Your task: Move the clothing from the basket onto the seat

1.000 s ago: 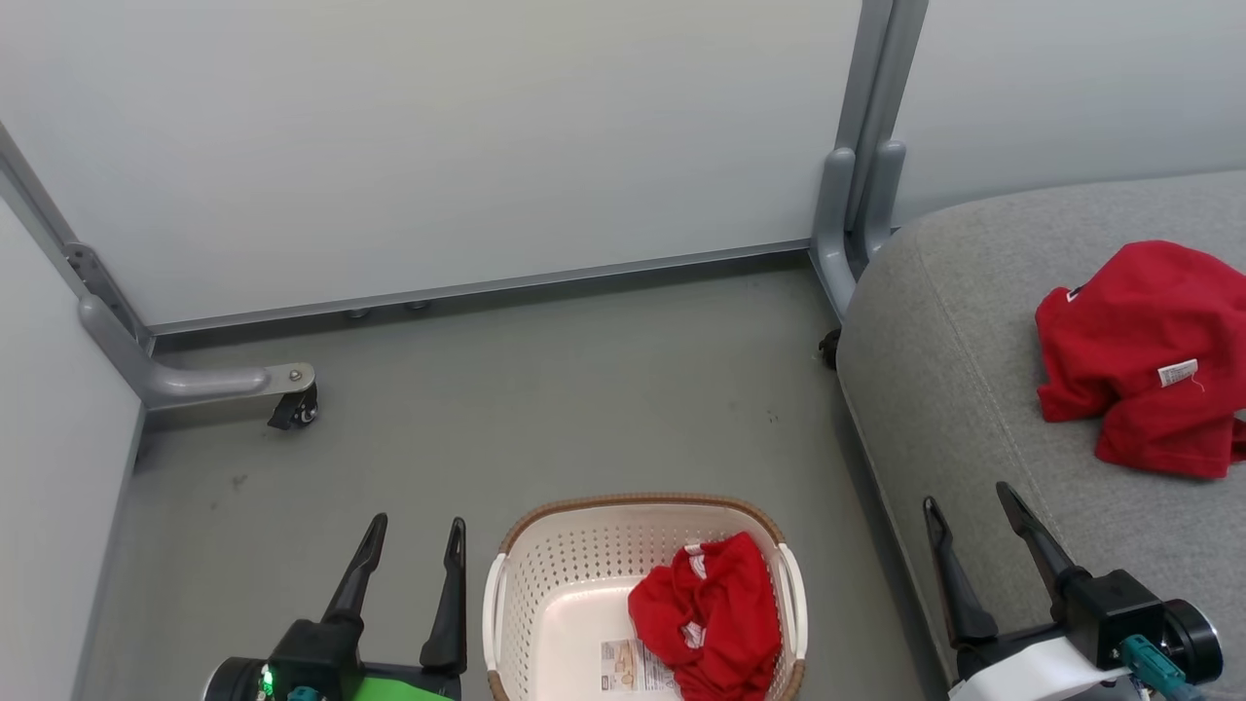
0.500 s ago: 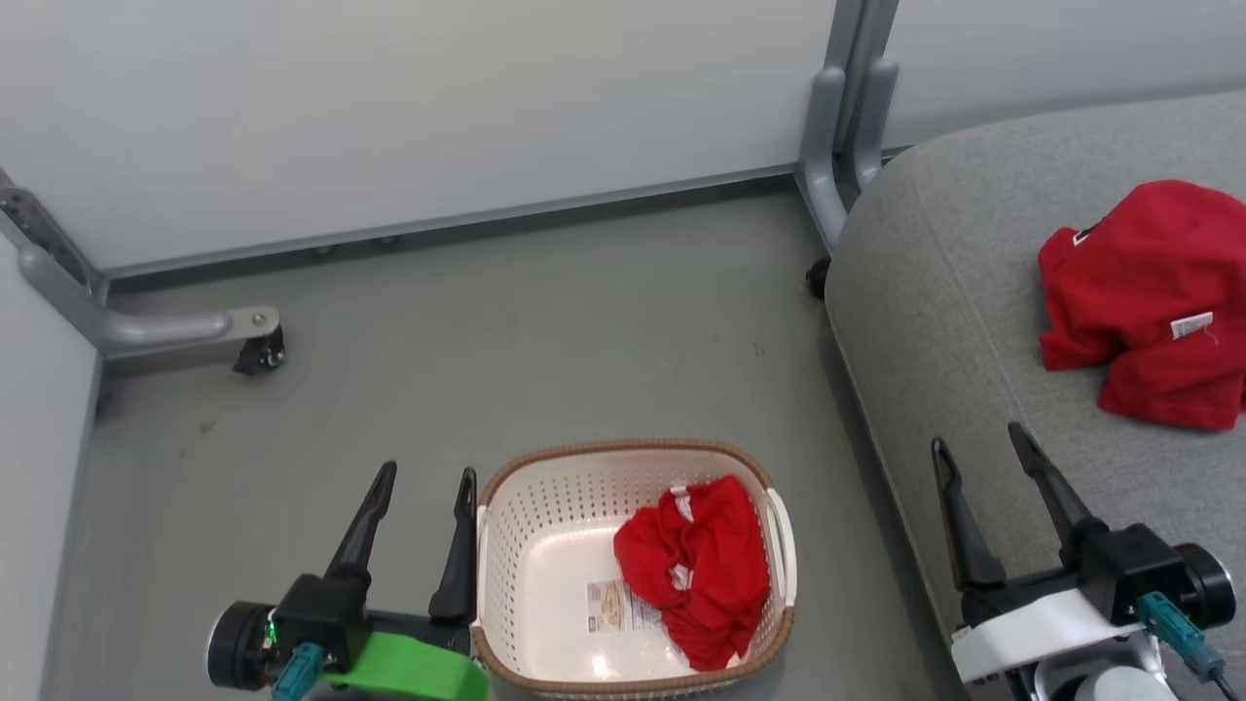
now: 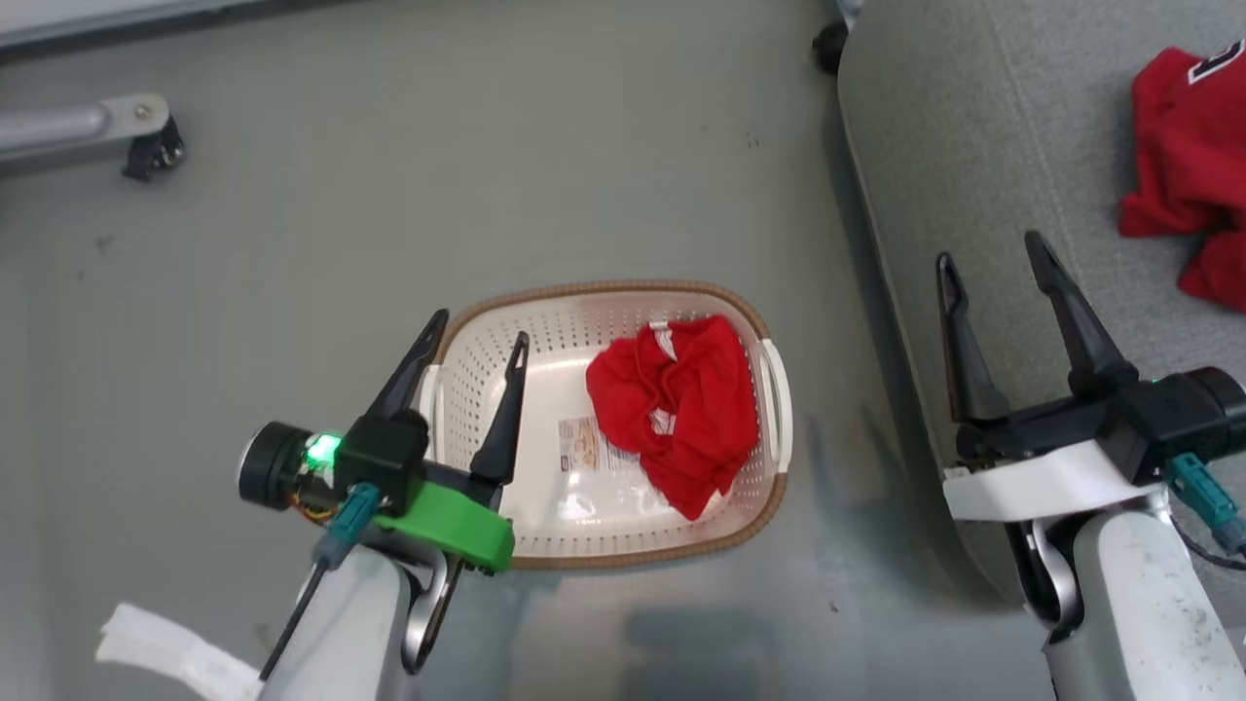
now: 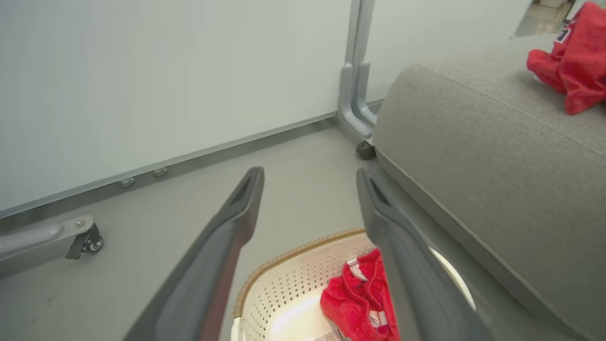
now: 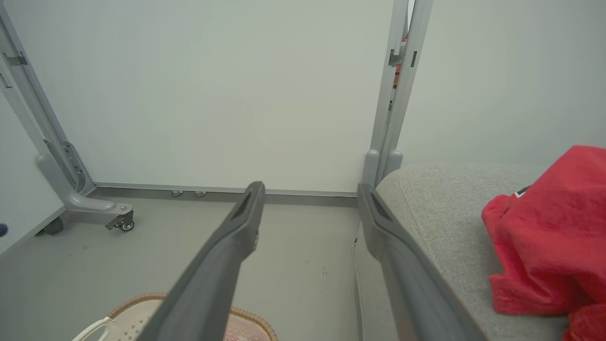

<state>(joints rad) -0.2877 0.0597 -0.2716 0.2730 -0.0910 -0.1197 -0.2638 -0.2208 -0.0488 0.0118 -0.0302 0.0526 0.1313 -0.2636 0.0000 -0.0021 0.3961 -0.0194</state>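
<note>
1. Left jaws: spread wide and empty, poised over the left rim of the basket [image 3: 623, 289]. One finger lies over the white side handle, the other over the basket's interior. Contact with the rim cannot be determined.
2. Right jaws: spread wide and empty, positioned over the near edge of the seat [image 3: 983, 136], well apart from the basket.
3. Basket: stands on the grey floor [image 3: 389, 195], near the seat. One crumpled red garment [image 3: 677, 414] with white trim lies in its right half, beside a paper label [image 3: 582, 446] on the bottom.
4. Seat: a second red garment [image 3: 1183, 166] lies on top, partly cut off at the head view's right edge.
</note>
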